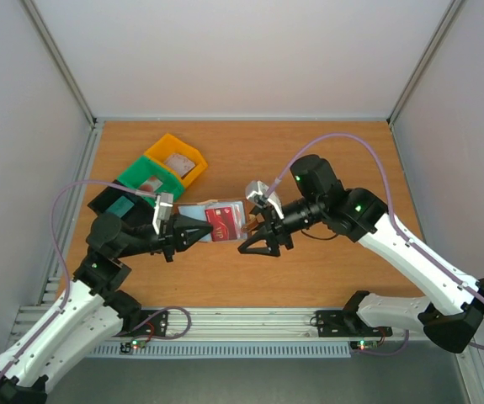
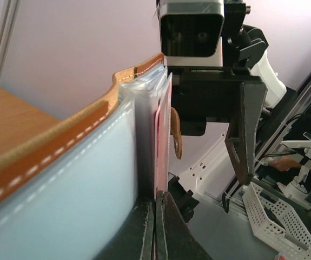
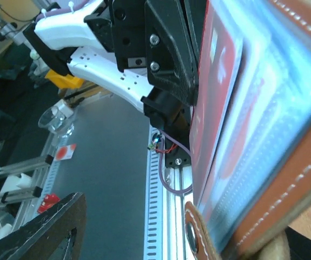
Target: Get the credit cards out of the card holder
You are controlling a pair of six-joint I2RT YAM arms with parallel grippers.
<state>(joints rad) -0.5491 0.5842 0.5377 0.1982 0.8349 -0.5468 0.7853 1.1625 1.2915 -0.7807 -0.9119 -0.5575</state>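
Three open plastic bins sit in a row on the left of the wooden surface (image 1: 326,151): a yellow bin (image 1: 162,149) farthest back, a green bin (image 1: 136,174) touching it, and a black tray (image 1: 107,200) nearest the left arm. All three lie behind that arm's wrist, and none stands between the two arms. A ribbed aluminium rail (image 1: 250,324) runs along the near edge, and grey panels wall the workspace.

The brown leather-like folding card holder (image 1: 199,210) is held up above the middle of the surface between the two arms, on edge with its pale grey-blue lining towards the left wrist camera. White stitching runs along its rim, and a rounded snap tab (image 2: 176,132) hangs from its outer flap. A thin, flat, red plastic credit card (image 1: 223,224) with pale markings sticks out of a clear sleeve. A second red shape behind the sleeve is too blurred to identify.

Both arms reach inward, their end effectors held well above the surface. The left end effector (image 1: 201,233) is pressed together, pinching the edge of the credit card. The right end effector (image 1: 250,234) is spread wide. One black finger hangs clear of the card holder, and the other is hidden behind the leather.
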